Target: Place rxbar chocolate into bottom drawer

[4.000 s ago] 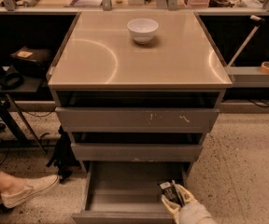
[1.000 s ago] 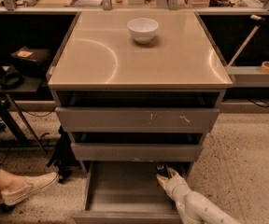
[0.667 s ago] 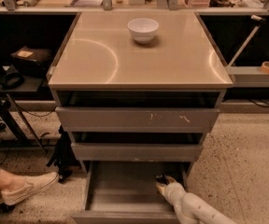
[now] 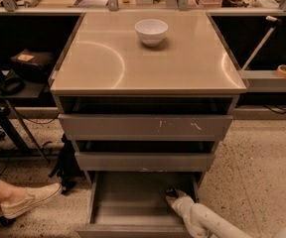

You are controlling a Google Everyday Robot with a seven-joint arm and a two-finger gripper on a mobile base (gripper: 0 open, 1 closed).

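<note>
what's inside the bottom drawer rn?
The gripper reaches into the open bottom drawer, at its back right. A small dark shape at its tip may be the chocolate bar; the arm hides the drawer's front right corner.

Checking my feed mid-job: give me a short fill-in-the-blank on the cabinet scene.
The bottom drawer stands ___.
The gripper is ___ that drawer.
The white bowl sits on ___ of the cabinet.
Missing words: open; inside; top.
</note>
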